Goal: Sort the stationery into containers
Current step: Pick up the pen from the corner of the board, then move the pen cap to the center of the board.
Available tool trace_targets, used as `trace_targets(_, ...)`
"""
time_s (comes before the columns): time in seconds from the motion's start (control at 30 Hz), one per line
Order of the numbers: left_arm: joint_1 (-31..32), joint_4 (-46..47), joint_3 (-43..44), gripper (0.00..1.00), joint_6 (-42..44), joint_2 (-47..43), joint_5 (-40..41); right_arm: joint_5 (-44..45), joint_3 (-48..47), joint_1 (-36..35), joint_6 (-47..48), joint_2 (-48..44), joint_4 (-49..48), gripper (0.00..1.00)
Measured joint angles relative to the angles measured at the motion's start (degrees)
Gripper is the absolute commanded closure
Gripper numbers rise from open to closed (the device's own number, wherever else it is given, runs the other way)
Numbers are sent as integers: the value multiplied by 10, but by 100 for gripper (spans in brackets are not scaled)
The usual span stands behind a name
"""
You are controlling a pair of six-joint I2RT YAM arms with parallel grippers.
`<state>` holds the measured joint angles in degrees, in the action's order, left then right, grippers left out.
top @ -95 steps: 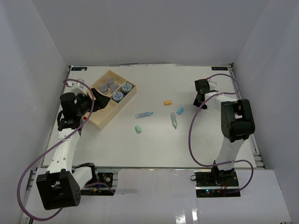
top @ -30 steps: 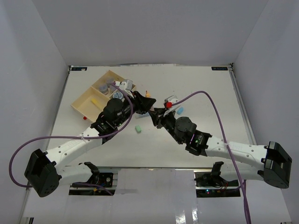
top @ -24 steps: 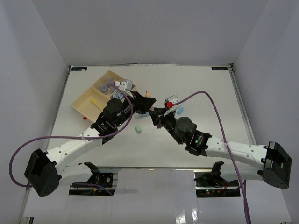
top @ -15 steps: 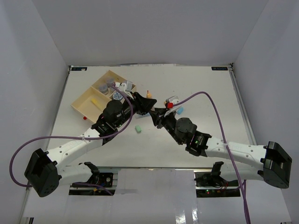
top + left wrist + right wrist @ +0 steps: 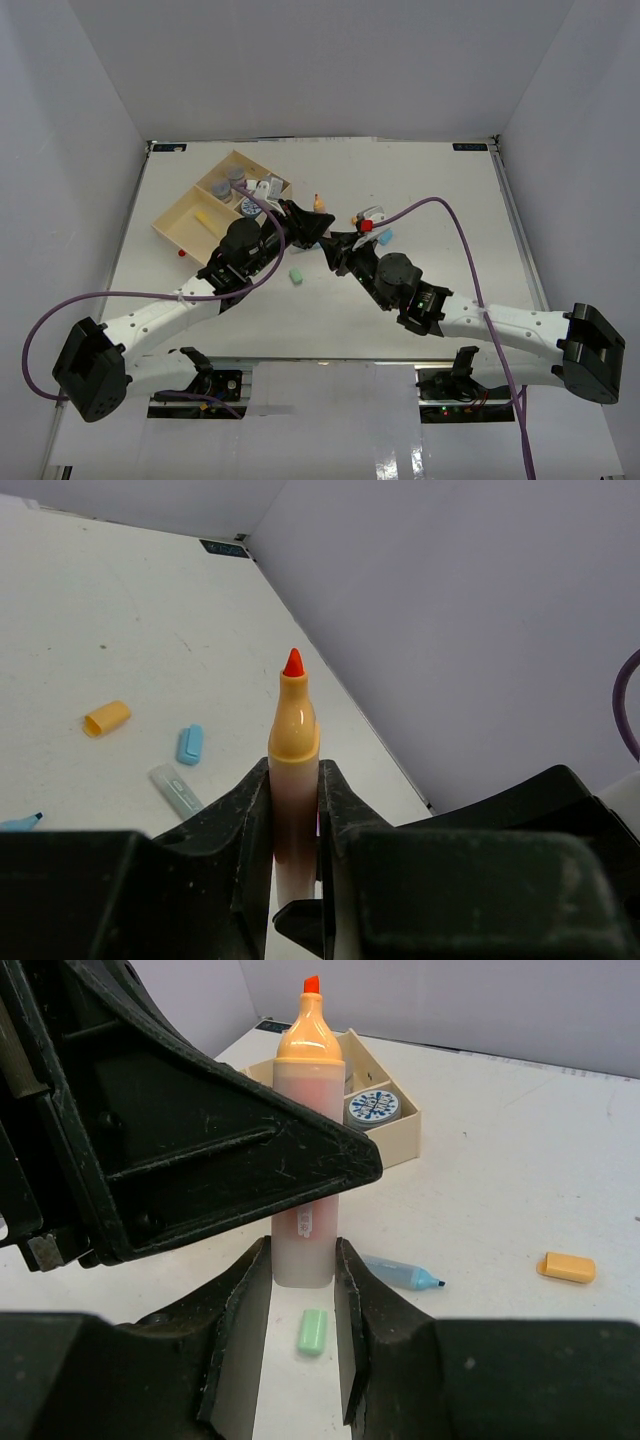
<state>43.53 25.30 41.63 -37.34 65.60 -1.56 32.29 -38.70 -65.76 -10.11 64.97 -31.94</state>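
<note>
1. The left gripper (image 5: 294,775) is clamped on the pale barrel of an orange marker (image 5: 294,730), with a finger pressed against each side. The bare orange-red tip points out past the fingers.
2. The right gripper (image 5: 303,1250) grips the other, pale end of the same marker, one finger tight on each side.
3. From above, the two grippers meet nose to nose over the middle of the table (image 5: 440,190). The marker is held off the surface between them, just right of the tray (image 5: 180,222).
4. A green piece (image 5: 313,1331) lies on the table beneath the right gripper. A blue marker (image 5: 400,1273) lies just beyond it.
5. An orange cap (image 5: 106,718) and a blue cap (image 5: 190,744) lie near each other on the table, farther out.
6. In the tray, a patterned roll (image 5: 372,1106) sits in a small compartment. A yellow stick (image 5: 203,216) lies in the long one.
</note>
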Motion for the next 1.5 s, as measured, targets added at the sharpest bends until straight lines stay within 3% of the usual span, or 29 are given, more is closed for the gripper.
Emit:
trace_targets(0.2,0,6,-3,88,1,2,-2,-1,2,0,-5,0,0,71)
trace_targets(0.4,0,3,-5,95,9,2,-2,-2,11,0,-11,-1,1,38)
trace_targets(0.43,0,0,-5,96,12,2,-1,0,16,0,-11,-3,3,27)
trace_targets(0.53,0,-11,-5,99,26,2,1,6,41,0,-11,-18,11,13)
trace_targets(0.63,-4,-26,-5,100,42,2,8,11,61,1,-13,-40,38,7)
trace_targets(0.83,-78,-91,22,100,75,5,-37,2,64,48,-26,-68,114,6)
trace_targets(1.03,-191,-211,120,100,134,36,-111,-74,5,219,-62,-19,244,8)
trace_targets(1.23,-234,-305,147,100,208,42,-179,-122,-163,300,-59,167,341,8)
trace_targets(1.5,-247,-341,83,100,271,31,-252,-163,-341,346,-25,403,400,11)
